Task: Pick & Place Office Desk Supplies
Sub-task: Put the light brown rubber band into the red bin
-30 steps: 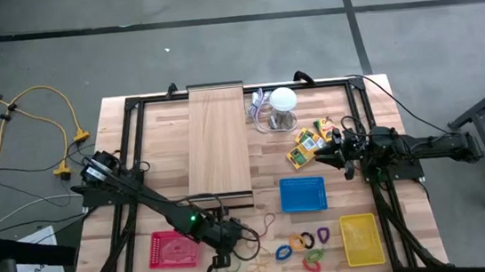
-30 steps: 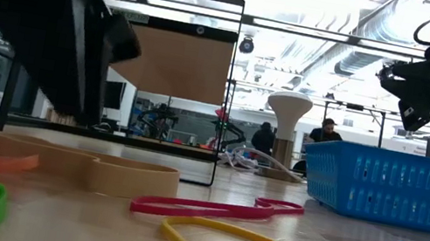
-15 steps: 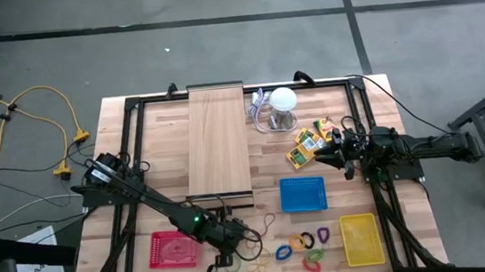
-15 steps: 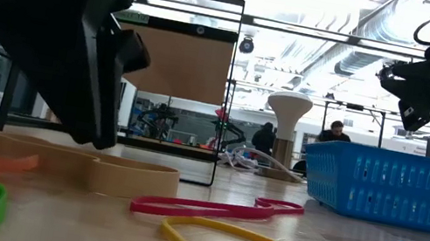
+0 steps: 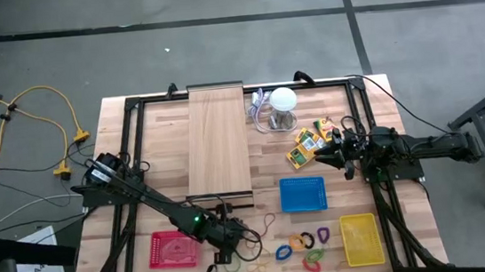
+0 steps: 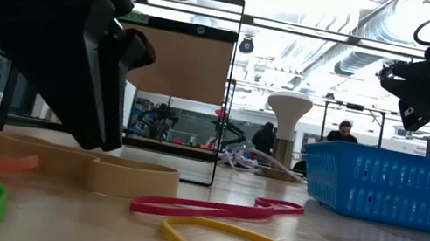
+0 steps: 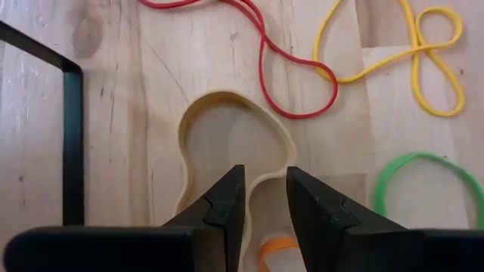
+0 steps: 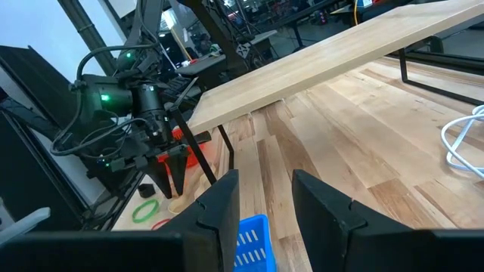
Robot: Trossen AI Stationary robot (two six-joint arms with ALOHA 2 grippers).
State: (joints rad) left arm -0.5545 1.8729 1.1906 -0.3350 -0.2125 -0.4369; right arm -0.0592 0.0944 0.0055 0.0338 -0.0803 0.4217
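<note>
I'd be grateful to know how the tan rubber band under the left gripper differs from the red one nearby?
The tan rubber band is a broad strip standing on edge; the red rubber band is a thin cord lying flat. The tan band sits directly below the left gripper, whose fingers are open; the red band lies beyond it. Both rest on the wooden table in loose, irregular loops.

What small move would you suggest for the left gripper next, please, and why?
Probably lower it a little and close. The left gripper hangs open over the tan rubber band, with that band's wall between its fingertips, so a short descent should let it pinch the band. The right gripper waits above the table.
</note>
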